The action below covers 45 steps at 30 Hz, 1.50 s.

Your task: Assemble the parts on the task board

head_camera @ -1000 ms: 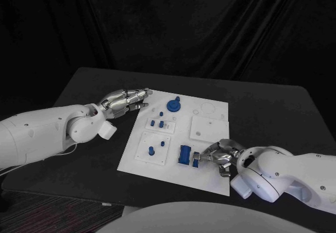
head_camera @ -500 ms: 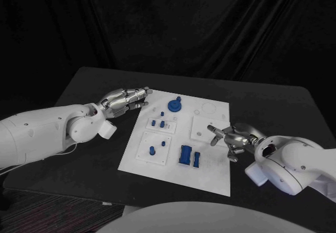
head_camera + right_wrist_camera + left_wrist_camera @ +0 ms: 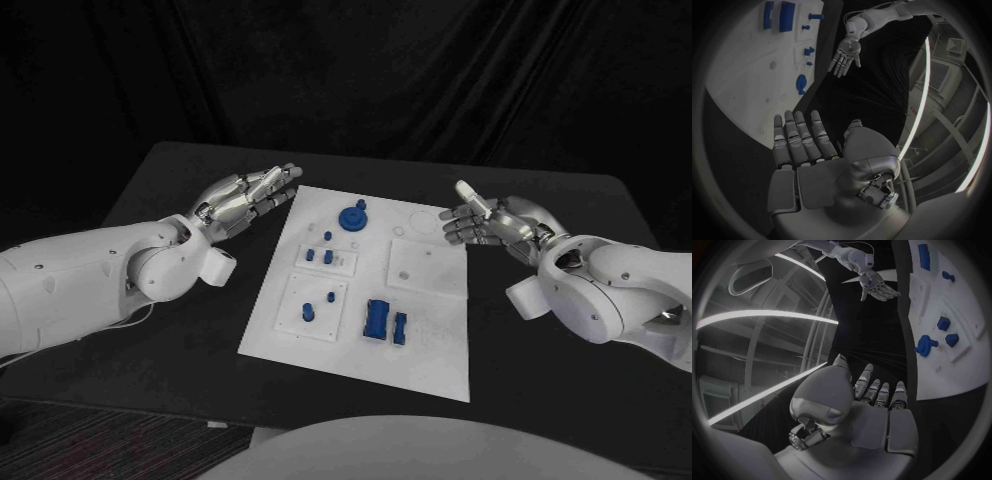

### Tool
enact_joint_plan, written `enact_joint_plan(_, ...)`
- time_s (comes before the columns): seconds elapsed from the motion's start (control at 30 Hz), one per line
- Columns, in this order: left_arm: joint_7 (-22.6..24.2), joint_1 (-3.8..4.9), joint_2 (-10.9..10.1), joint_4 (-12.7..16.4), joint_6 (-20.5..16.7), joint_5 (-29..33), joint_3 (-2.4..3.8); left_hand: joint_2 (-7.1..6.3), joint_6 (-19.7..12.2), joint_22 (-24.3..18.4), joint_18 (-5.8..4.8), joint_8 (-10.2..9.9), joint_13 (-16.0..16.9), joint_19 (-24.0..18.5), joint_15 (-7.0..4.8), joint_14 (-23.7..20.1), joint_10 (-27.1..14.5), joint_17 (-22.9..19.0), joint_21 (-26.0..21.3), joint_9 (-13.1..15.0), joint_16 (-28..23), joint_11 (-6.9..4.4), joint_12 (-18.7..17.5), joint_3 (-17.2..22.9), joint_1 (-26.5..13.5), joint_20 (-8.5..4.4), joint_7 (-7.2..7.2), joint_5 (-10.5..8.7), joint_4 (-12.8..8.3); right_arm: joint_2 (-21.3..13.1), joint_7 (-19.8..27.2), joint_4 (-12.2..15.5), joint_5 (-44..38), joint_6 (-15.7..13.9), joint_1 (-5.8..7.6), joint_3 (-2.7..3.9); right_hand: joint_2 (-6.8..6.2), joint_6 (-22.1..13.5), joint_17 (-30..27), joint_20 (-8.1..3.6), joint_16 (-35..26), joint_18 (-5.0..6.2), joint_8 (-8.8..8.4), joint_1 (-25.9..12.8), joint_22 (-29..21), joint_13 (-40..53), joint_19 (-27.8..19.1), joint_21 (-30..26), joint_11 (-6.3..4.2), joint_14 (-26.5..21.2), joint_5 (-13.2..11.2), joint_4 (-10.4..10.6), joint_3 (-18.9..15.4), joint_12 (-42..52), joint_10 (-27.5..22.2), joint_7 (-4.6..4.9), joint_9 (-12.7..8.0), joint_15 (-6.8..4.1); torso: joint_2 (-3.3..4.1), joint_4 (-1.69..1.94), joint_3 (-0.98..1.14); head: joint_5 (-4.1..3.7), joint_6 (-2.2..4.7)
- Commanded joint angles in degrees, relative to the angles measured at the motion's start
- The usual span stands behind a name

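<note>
The white task board (image 3: 426, 345) lies in the middle of the black table with several blue parts in it: a round knobbed part (image 3: 355, 215) at the far end, small pegs (image 3: 329, 257) in the middle left, and two upright blocks (image 3: 378, 320) near the front. My left hand (image 3: 245, 198) hovers off the board's far left corner, open, fingers stretched out. My right hand (image 3: 490, 222) floats off the board's far right side, open and flat, holding nothing. The board (image 3: 942, 340) and my right hand (image 3: 876, 287) also appear in the left wrist view.
The black table (image 3: 562, 200) spreads beyond the board on all sides. A raised white square plate (image 3: 430, 265) sits on the board's right half. Black curtain hangs behind the table.
My right hand has let go near the blue blocks at the board's front, lifted and drawn back to the far right, fingers now spread. My left hand has risen slightly.
</note>
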Motion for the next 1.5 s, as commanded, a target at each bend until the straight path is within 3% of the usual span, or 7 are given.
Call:
enact_joint_plan(0.03,6.2,-0.12,0.1,0.4,-4.6,0.4,0.06,-0.02,-1.0,-0.1,0.43,-0.7,-0.2,0.0,-1.3,0.0,-0.5,-0.1,-0.3,-0.1,-0.2,-2.11,-0.5,-0.6,0.1,-1.18,-1.8,0.28,0.0,0.6,15.1,-1.7,6.2,6.9,-0.46,0.01,-0.97,-5.4,-4.7,0.75,-1.5,-0.96,-1.76,1.9,-13.8,-3.7,-13.4,-1.0,-2.04,-15.0,-0.5,0.1,-0.7,-0.9,-7.2,-3.66,-2.0,-1.84,-0.48,0.06,-0.12,-0.21,-0.01)
enact_joint_plan(0.67,8.0,-0.62,0.2,0.6,-5.8,0.4,0.06,-0.37,-8.5,-0.1,0.24,-4.5,-0.7,0.0,-1.44,0.0,-2.5,-0.1,-0.3,-0.9,-0.2,-3.39,-1.6,-1.5,0.3,-1.54,-4.52,0.41,0.0,2.4,21.2,-6.6,4.6,9.9,-2.19,-0.01,-2.18,-12.5,-7.8,0.42,-2.9,1.58,-1.36,2.5,-23.6,-12.6,-19.9,-2.5,-4.74,-31.6,-0.4,0.2,1.5,1.2,-28.0,-7.64,-3.9,-4.67,-0.67,-0.29,-0.13,0.16,-0.01)
enact_joint_plan(0.7,4.5,-0.53,0.1,0.5,-5.5,0.0,0.01,-4.42,-12.9,-0.1,-2.92,-6.4,-0.9,0.0,-1.62,0.0,-3.4,-0.1,-0.3,-2.7,-0.2,-0.42,-1.9,3.6,-21.0,-3.76,-2.65,-3.9,-5.1,2.4,19.3,-6.5,5.6,8.3,-1.99,-0.03,-4.7,-19.5,-8.9,-4.5,-4.6,-1.62,-5.25,-13.9,-25.2,-17.2,-20.4,-2.9,-7.14,-35.4,-6.0,-4.8,6.8,-3.6,-32.9,-4.48,-7.1,-6.97,-0.77,-0.05,-0.13,0.0,0.01)
enact_joint_plan(0.83,4.2,-0.77,0.3,0.8,-6.7,0.3,0.36,-5.78,-14.3,-0.1,-2.94,-6.4,-0.9,0.0,-1.62,0.0,-3.4,-0.1,-0.3,-2.7,-0.2,-0.42,-1.9,4.9,-26.5,-3.73,-2.65,-4.78,-6.3,3.2,19.5,-6.9,6.3,7.1,-2.57,0.73,-11.57,-28.5,-8.9,-10.39,-4.6,-6.66,-13.64,-33.8,-25.2,-17.2,-20.4,-2.9,-12.53,-35.4,-6.0,-11.2,13.8,-9.2,-32.9,-4.48,-7.1,-12.28,-1.02,-0.23,0.0,-0.08,0.65)
enact_joint_plan(0.9,4.0,-1.03,0.6,1.1,-8.1,0.6,0.74,-6.48,-15.1,-0.1,-3.62,-6.4,-0.9,0.0,-1.62,0.0,-3.4,-0.1,-0.3,-2.7,-0.2,-0.42,-1.9,5.7,-29.9,-7.86,-2.65,-5.44,-7.2,4.0,19.6,-7.4,7.2,5.7,-3.19,1.54,-11.57,-31.0,-8.9,-15.68,-4.6,-6.66,-13.64,-39.4,-25.2,-17.2,-20.4,-2.9,-12.53,-35.4,-6.0,-16.5,15.6,-14.3,-32.9,-4.48,-7.1,-12.28,-1.28,-0.41,0.13,-0.17,1.32)
enact_joint_plan(1.47,-1.2,-6.26,6.3,7.1,-35.6,6.7,8.4,-10.59,-19.3,-0.1,-9.75,-6.4,-0.9,0.0,-1.62,0.0,-3.4,-0.1,-0.3,-2.7,-0.2,-0.42,-1.9,10.5,-49.9,-7.86,-2.65,-13.14,-12.0,15.8,21.6,-13.8,19.3,-14.4,-12.32,13.53,-11.57,-36.5,-8.9,-15.68,-4.6,-6.66,-13.64,-52.2,-25.2,-17.2,-20.4,-2.9,-12.53,-35.4,-6.0,-16.5,20.2,-14.3,-32.9,-4.48,-7.1,-12.28,-6.07,-3.73,2.56,-1.81,13.55)
enact_joint_plan(1.5,-1.6,-6.61,6.6,7.5,-37.4,7.1,8.91,-14.73,-19.5,-0.1,-9.75,-6.4,-0.9,0.0,-1.62,0.0,-3.4,-0.1,-0.3,-2.7,-0.2,-0.42,-1.9,10.7,-50.7,-7.86,-2.65,-13.14,-12.1,16.1,21.6,-14.0,19.5,-14.8,-12.52,13.79,-11.57,-36.5,-8.9,-15.68,-4.6,-6.66,-13.64,-52.2,-25.2,-17.2,-20.4,-2.9,-12.53,-35.4,-6.0,-16.5,20.2,-14.3,-32.9,-4.48,-7.1,-12.28,-6.25,-3.86,2.66,-1.87,14.02)
